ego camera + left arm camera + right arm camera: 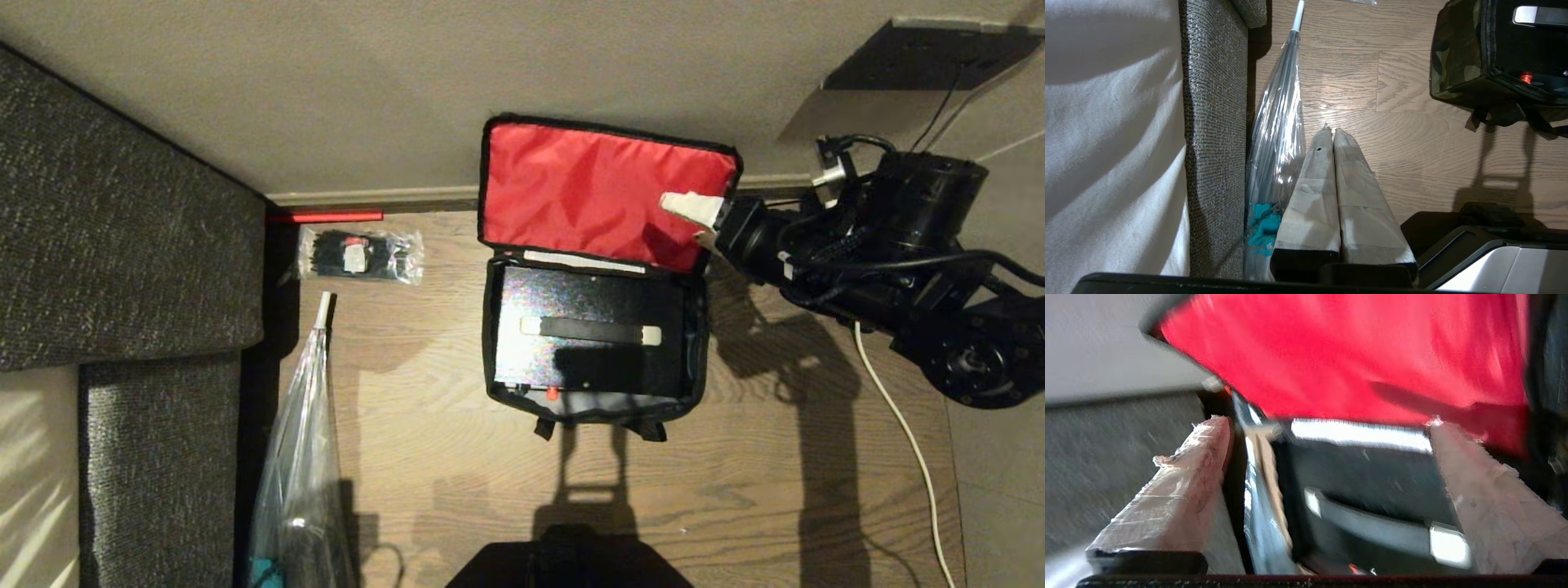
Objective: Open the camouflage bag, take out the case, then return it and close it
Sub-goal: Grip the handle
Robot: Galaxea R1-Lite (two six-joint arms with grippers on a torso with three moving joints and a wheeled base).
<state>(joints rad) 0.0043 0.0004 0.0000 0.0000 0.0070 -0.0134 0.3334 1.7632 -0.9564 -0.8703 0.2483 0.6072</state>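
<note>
The camouflage bag (488, 327) lies open on the wooden floor, its red-lined lid (588, 180) standing up against the wall. The black case (588, 302) sits inside it, with a black handle with white ends on top and a small red spot at its near side. My right gripper (684, 219) hovers at the lid's right edge, above the bag's far right corner. In the right wrist view this gripper (1327, 422) is open over the case (1372, 473), holding nothing. The left gripper (1330, 131) is shut and parked low at the left; the bag's camouflage side (1457, 61) shows beyond it.
A grey sofa (122, 229) fills the left. A clear packet of black items (359, 255) and a thin red rod (326, 216) lie by the wall. A long clear folded umbrella (302, 457) lies beside the sofa. A white cable (898, 425) runs along the floor at the right.
</note>
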